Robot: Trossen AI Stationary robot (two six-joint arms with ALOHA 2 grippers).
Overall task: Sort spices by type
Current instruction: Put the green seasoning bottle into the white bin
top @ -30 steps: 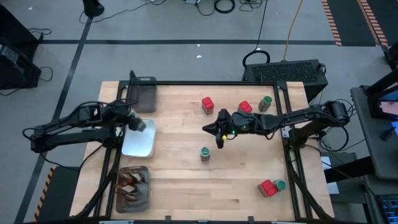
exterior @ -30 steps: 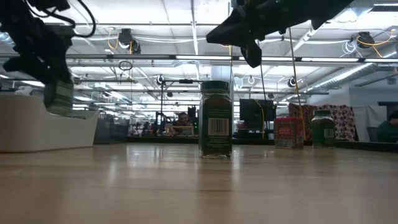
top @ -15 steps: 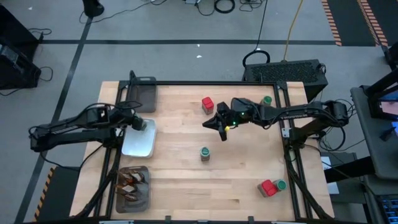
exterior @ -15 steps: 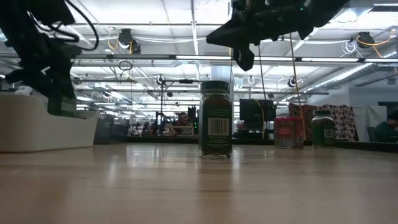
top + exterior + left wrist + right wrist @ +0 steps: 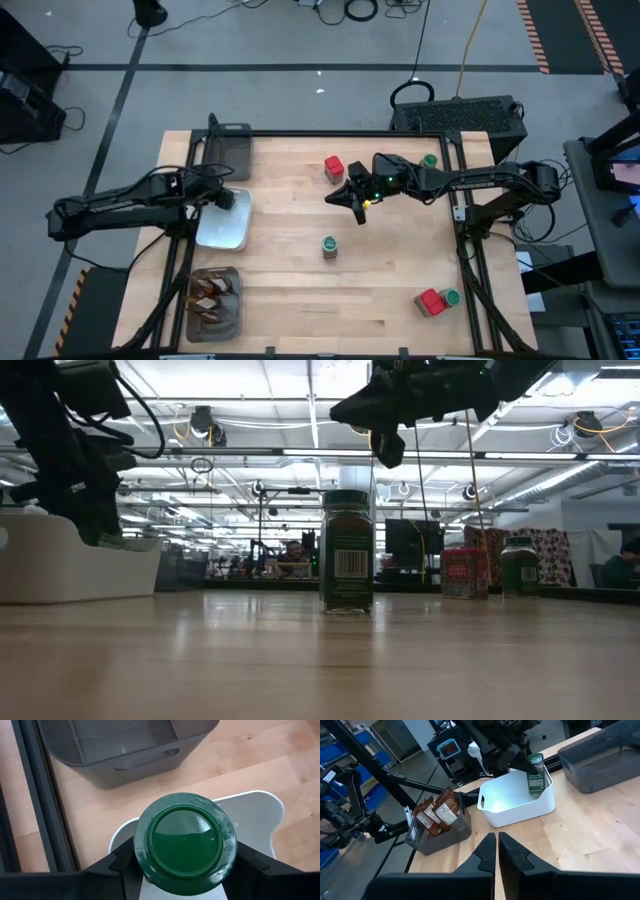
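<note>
My left gripper [image 5: 222, 198] is shut on a small round jar with a green lid [image 5: 185, 842], which reaches down into the white dish [image 5: 223, 228]; the right wrist view shows the jar [image 5: 536, 775] inside the dish's walls. My right gripper [image 5: 356, 208] is shut on nothing and hangs high above the table's middle [image 5: 388, 448]. Another green-lidded jar [image 5: 329, 246] stands on its base at the table's centre. A red box [image 5: 334, 167] sits toward the far edge. Brown sachets [image 5: 212, 295] stand in the near left mesh tray. My left gripper pinches the jar between its two fingers [image 5: 125, 865] on opposite sides of the body, just below the green lid [image 5: 150, 875]. The fingers come slanting down from above. The jar hangs nearly upright inside the white dish; whether its base touches the dish floor, I cannot tell.
An empty grey mesh tray [image 5: 232, 150] stands at the far left corner. A jar [image 5: 429, 160] stands at the far right, and a red box [image 5: 430, 301] with a jar [image 5: 450, 297] beside it at the near right. Bare wood lies along the near edge.
My left gripper has sunk with the jar, which now hangs lower between the white dish's walls. My right gripper, still shut, has swung a little toward the table's far edge, and its arm now covers a red box there.
</note>
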